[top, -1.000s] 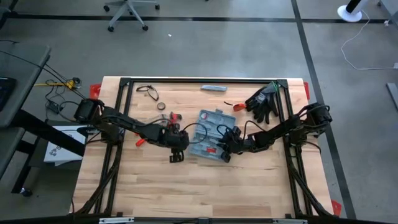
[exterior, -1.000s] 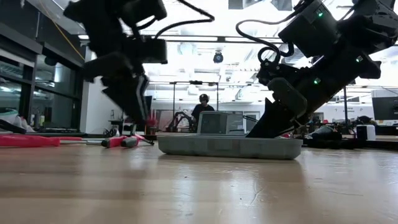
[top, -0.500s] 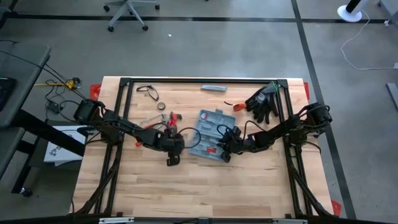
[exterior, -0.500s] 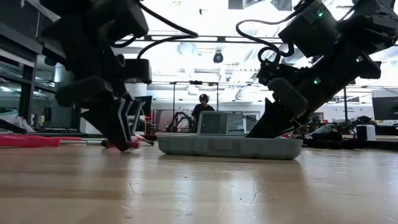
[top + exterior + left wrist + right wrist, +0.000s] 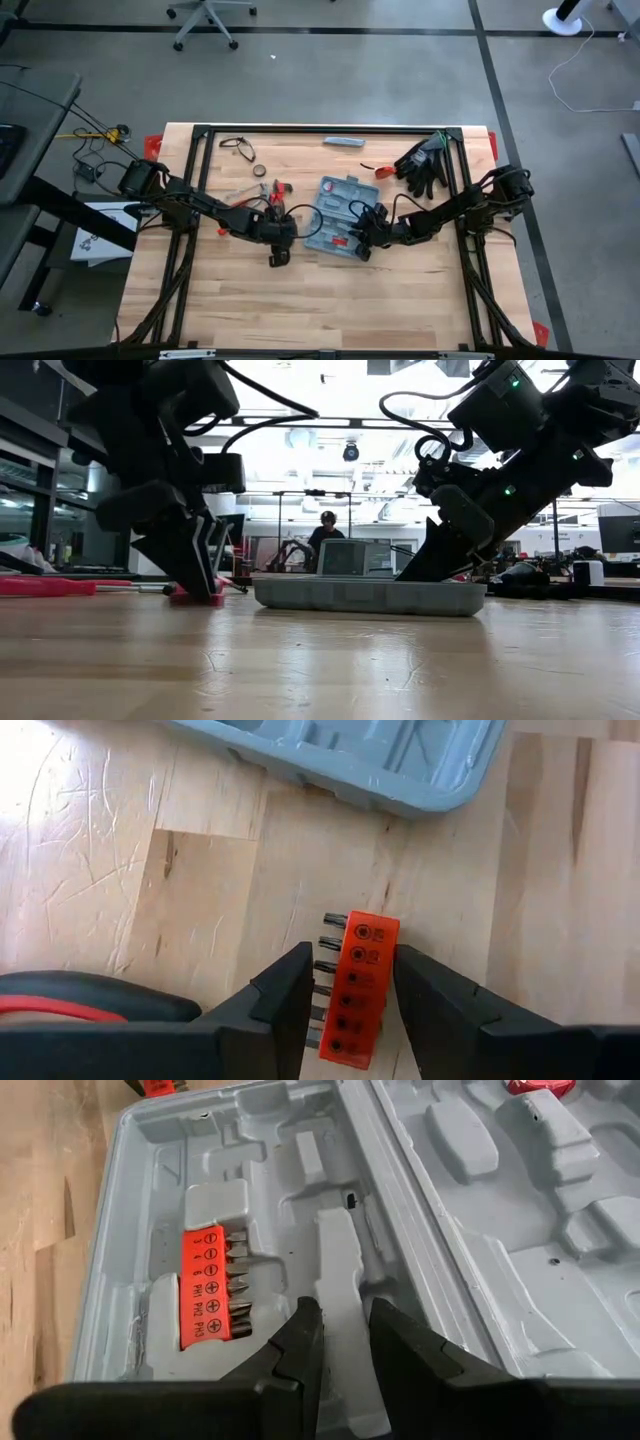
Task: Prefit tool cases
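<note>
Two hands, case [image 5: 338, 214] btwn, right hand [image 5: 362, 243] inside

left pincer [image 5: 345, 990] low, fingers parted, right pincer [image 5: 345, 1342] angled down

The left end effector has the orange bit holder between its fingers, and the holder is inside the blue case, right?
Not inside. The left wrist view shows the bit holder lying on the bare table, between the left end effector's fingers, outside the case.

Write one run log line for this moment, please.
left gripper: open around orange bit holder on table | right gripper: in tool case, straddling ridge
</note>
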You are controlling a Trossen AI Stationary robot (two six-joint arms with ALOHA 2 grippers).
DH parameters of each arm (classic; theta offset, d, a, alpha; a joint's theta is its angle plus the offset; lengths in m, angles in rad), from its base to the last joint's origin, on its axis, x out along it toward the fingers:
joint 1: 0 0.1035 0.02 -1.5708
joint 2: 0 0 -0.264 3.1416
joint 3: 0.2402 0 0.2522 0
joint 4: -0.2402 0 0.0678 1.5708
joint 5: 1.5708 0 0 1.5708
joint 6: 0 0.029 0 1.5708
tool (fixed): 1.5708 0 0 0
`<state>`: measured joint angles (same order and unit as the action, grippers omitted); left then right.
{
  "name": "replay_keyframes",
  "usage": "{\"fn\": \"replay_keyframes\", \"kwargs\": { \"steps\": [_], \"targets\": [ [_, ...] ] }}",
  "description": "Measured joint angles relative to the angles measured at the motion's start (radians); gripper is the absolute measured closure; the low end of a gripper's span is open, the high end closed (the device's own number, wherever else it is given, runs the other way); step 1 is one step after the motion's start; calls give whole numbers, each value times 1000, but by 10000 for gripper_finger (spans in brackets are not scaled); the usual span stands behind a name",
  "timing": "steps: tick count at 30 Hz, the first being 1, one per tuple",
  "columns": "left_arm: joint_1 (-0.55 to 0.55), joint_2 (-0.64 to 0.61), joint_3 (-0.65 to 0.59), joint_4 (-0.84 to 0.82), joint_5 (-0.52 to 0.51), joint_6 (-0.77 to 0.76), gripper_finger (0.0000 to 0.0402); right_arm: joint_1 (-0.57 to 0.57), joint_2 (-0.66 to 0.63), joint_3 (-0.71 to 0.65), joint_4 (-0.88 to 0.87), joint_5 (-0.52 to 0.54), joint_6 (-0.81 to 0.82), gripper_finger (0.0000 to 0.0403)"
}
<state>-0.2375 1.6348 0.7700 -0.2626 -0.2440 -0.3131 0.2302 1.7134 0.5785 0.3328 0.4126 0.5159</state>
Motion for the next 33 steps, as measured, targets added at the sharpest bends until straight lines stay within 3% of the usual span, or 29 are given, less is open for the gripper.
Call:
{"fn": "replay_keyframes", "kwargs": {
  "steps": [9,18,33],
  "targets": [
    [2,-17,1,-3,25,14,271,0,0,0,0,0,0,325],
    [26,-118,1,-12,24,57,271,0,0,0,0,1,0,325],
    [81,-143,3,370,86,345,271,0,0,0,1,2,3,325]
  ]
}}
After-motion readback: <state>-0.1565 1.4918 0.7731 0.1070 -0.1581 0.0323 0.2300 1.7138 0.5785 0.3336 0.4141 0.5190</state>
